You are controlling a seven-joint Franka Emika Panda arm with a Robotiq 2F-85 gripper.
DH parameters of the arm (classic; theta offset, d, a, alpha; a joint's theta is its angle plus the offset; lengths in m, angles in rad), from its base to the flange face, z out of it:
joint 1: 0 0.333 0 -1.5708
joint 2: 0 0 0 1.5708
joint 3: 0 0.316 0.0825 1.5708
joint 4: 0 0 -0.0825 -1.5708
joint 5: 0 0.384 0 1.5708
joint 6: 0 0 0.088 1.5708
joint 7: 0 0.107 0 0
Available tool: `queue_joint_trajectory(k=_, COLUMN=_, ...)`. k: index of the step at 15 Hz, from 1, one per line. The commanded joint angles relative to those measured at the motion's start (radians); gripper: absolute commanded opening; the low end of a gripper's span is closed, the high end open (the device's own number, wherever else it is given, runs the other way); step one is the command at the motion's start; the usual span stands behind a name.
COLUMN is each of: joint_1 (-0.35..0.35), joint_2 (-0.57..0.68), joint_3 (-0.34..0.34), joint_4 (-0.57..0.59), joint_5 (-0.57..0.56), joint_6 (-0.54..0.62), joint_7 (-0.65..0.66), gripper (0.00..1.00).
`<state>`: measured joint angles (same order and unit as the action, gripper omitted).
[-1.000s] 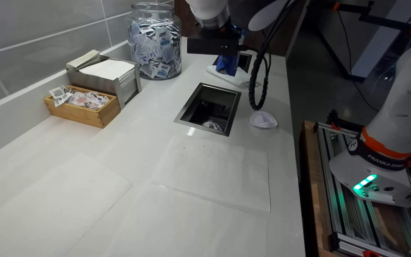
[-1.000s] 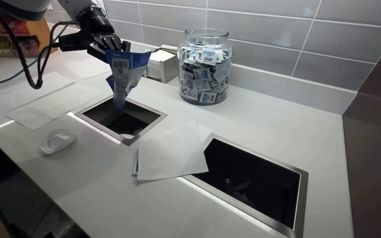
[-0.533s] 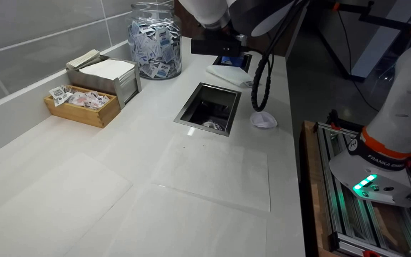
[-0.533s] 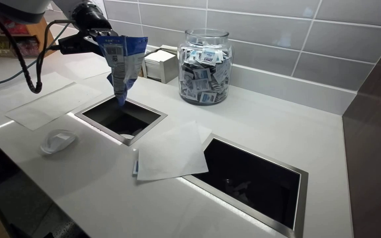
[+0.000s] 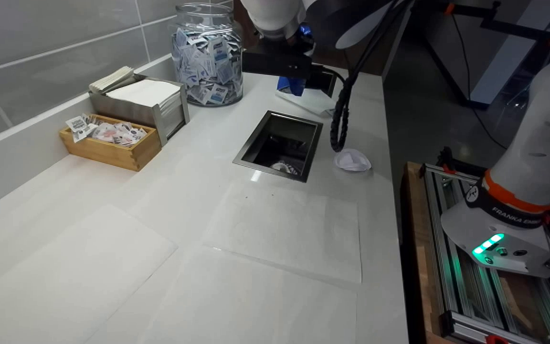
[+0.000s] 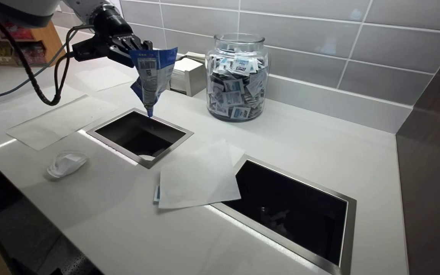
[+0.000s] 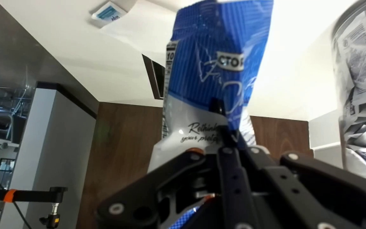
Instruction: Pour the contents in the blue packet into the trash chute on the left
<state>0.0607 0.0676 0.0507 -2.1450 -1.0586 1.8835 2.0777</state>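
Though wrist hardware [image 5: 277,62] partly hides the blue packet [image 6: 154,72] (contents obscured), our closed tool [image 7: 226,133] clamps it, long axis upright; in an exterior view its tip, toward six o'clock, overlaps the chute rim [image 6: 188,133].

Claw [image 6: 139,52], black, pinching blue packet [image 6: 153,70] near top edge. Blue packet tapering downward, tip at back rim of left chute [image 6: 169,148]; contact cannot be told. Right chute [image 6: 348,233], metal-rimmed, one corner covered by paper sheet [image 6: 197,179]. Glass jar [image 6: 239,45], open-topped, holding many sachets [image 6: 235,95]. Napkin holder [image 6: 196,79], partly behind blue packet. White item [image 6: 67,164], between left chute and edge of table [image 6: 300,141]. Tiled wall [image 6: 300,38], grey.
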Motion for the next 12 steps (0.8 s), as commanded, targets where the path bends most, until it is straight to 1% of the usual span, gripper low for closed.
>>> queue_joint_trajectory(k=1, joint_1=-0.022, joint_2=-0.019, joint_3=-0.012, joint_4=-0.020, joint_5=0.087, joint_6=0.124, joint_7=-0.085, gripper=0.00)
queue_joint_trajectory(k=2, joint_1=-0.020, joint_2=-0.006, joint_3=-0.015, joint_4=-0.007, joint_5=0.081, joint_6=0.096, joint_7=-0.061, gripper=0.00)
queue_joint_trajectory(k=3, joint_1=-0.032, joint_2=-0.031, joint_3=-0.017, joint_4=-0.034, joint_5=0.136, joint_6=0.204, joint_7=-0.131, gripper=0.00)
queue_joint_trajectory(k=4, joint_1=-0.022, joint_2=-0.003, joint_3=-0.019, joint_4=-0.005, joint_5=0.106, joint_6=0.078, joint_7=-0.079, gripper=0.00)
queue_joint_trajectory(k=5, joint_1=-0.039, joint_2=-0.032, joint_3=-0.022, joint_4=-0.035, joint_5=0.182, joint_6=0.218, joint_7=-0.167, gripper=0.00)
queue_joint_trajectory(k=6, joint_1=-0.033, joint_2=-0.018, joint_3=-0.023, joint_4=-0.021, joint_5=0.184, joint_6=0.135, joint_7=-0.163, gripper=0.00)
queue_joint_trajectory(k=7, joint_1=-0.043, joint_2=-0.033, joint_3=-0.026, joint_4=-0.039, joint_5=0.231, joint_6=0.224, joint_7=-0.218, gripper=0.00)
queue_joint_trajectory(k=8, joint_1=-0.029, joint_2=-0.007, joint_3=-0.030, joint_4=-0.006, joint_5=0.182, joint_6=0.061, joint_7=-0.140, gripper=0.00)
queue_joint_trajectory(k=9, joint_1=-0.036, joint_2=-0.010, joint_3=-0.035, joint_4=-0.014, joint_5=0.195, joint_6=0.071, joint_7=-0.178, gripper=0.00)
queue_joint_trajectory(k=10, joint_1=-0.033, joint_2=-0.007, joint_3=-0.035, joint_4=-0.008, joint_5=0.184, joint_6=-0.004, joint_7=-0.168, gripper=0.00)
queue_joint_trajectory(k=11, joint_1=-0.039, joint_2=-0.019, joint_3=-0.037, joint_4=-0.020, joint_5=0.207, joint_6=0.033, joint_7=-0.195, gripper=0.00)
queue_joint_trajectory(k=12, joint_1=-0.036, joint_2=-0.016, joint_3=-0.038, joint_4=-0.014, joint_5=0.193, joint_6=-0.008, joint_7=-0.182, gripper=0.00)
